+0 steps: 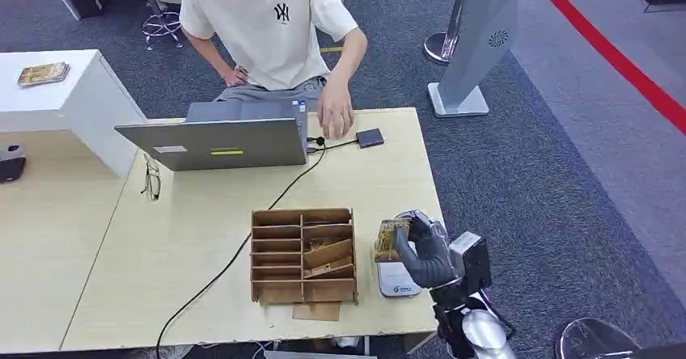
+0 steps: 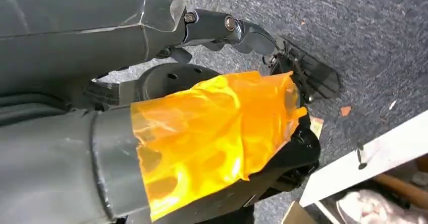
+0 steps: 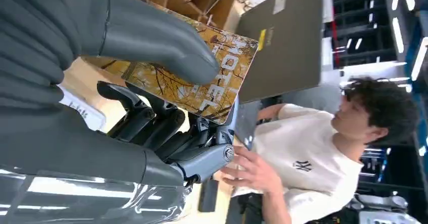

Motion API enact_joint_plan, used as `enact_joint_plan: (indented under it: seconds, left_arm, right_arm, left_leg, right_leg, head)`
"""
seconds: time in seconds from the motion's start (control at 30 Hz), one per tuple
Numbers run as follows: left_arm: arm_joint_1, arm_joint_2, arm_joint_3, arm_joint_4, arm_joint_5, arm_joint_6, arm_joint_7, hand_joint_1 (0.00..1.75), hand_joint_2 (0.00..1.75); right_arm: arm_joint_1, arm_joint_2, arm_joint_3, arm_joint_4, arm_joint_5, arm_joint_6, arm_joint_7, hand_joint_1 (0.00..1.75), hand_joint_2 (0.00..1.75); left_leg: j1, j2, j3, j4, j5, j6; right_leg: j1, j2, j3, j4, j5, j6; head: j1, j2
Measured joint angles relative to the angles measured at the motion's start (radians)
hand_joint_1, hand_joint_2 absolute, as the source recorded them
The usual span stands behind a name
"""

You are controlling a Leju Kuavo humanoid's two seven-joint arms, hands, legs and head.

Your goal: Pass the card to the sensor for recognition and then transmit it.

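My right hand [image 1: 426, 255] holds a yellow patterned hotel card [image 1: 391, 238] upright near the table's right edge, just above a white sensor pad [image 1: 398, 281] lying flat on the table. In the right wrist view the thumb [image 3: 156, 37] presses on the card [image 3: 207, 85] and dark fingers back it from behind; the sensor pad [image 3: 82, 114] shows just past the hand. My left hand [image 2: 151, 108], its thumb wrapped in orange film, hangs over grey carpet and holds nothing.
A wooden compartment box [image 1: 303, 254] stands just left of the card. Behind it are an open laptop [image 1: 214, 142], a black cable [image 1: 267, 213], glasses [image 1: 151, 179] and a small dark device [image 1: 370, 138]. A person [image 1: 275, 27] leans over the far edge, hand [image 1: 335, 116] on the table.
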State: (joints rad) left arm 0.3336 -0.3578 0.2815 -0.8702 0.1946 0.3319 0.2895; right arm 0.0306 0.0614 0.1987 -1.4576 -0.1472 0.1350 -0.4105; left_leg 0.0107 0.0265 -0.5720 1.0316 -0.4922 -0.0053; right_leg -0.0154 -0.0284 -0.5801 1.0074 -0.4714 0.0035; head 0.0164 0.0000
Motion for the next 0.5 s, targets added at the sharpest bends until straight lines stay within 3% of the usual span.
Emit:
enact_joint_plan:
  seconds: [0.5]
  left_arm:
    - [-0.029,0.005,0.049,0.053,-0.082,-0.034,-0.04,0.0,0.0]
  right_arm:
    - [-0.004,0.003,0.01,-0.062,-0.049,0.042,-0.002,1.75,1.75]
  left_leg:
    - [0.0,0.0,0.0,0.0,0.0,0.0]
  right_leg:
    - [0.0,0.0,0.0,0.0,0.0,0.0]
  head:
    - [0.0,0.0]
